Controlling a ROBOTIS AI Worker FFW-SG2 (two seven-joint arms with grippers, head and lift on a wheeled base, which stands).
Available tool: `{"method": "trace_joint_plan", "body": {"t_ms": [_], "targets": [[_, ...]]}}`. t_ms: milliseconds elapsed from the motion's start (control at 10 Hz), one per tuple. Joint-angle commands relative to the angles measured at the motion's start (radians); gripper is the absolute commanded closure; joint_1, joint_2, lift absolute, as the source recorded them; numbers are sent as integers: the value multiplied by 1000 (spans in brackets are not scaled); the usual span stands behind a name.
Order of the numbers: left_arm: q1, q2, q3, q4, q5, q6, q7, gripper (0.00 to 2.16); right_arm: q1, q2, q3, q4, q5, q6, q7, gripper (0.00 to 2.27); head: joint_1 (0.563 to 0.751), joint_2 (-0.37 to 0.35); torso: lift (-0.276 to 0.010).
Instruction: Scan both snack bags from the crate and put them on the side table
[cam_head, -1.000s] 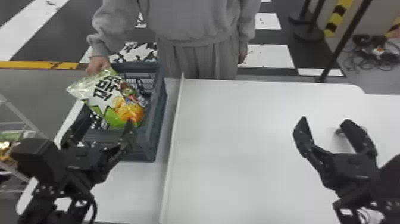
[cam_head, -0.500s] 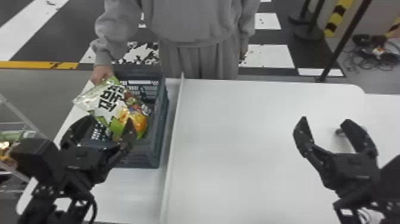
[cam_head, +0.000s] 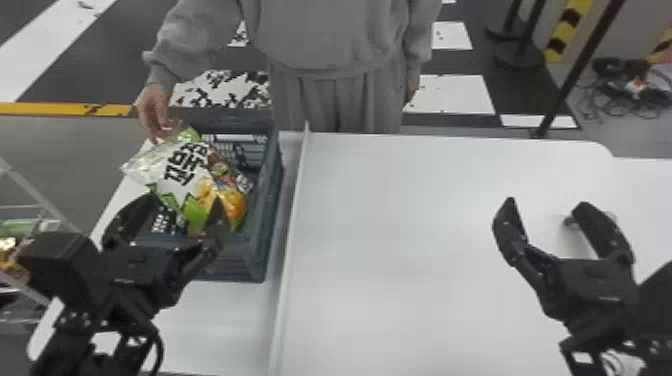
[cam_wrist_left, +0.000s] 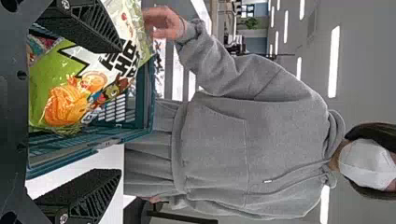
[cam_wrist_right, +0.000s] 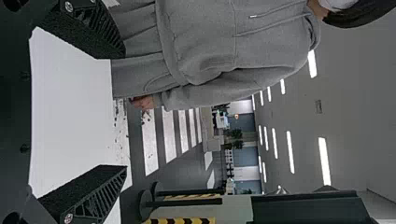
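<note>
Head view: left end effector (cam_head: 185, 200) near crate (cam_head: 245, 255)

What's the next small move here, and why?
I'd have the open left claw wait until the person's hand clears: that hand is at the upper edge of the green-and-white snack bag, which sits tilted, partly inside the crate.

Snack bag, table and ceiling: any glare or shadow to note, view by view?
Head view: highlights on the snack bag, soft sheen on the white table, a faint shadow inside the open right claw. Left wrist view: glints on the bag's wrapper, ceiling lights as bright strips. Right wrist view: more bright strips overhead.
</note>
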Motion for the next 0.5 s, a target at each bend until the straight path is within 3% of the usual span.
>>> {"method": "trace_joint_plan", "body": {"t_ms": [0,100,400], "targets": [[0,0,8,-2,2,0,-1,80,0,0,0,0,-2,0,1,83,695,43,-87],[-3,0,31,-3,21,3,1,76,0,0,2,0,-2,3,-1,83,695,44,-87],[-100,14,195,14,124,236,-97,76,0,0,8,2,-2,12,1,83,695,83,-87]]}}
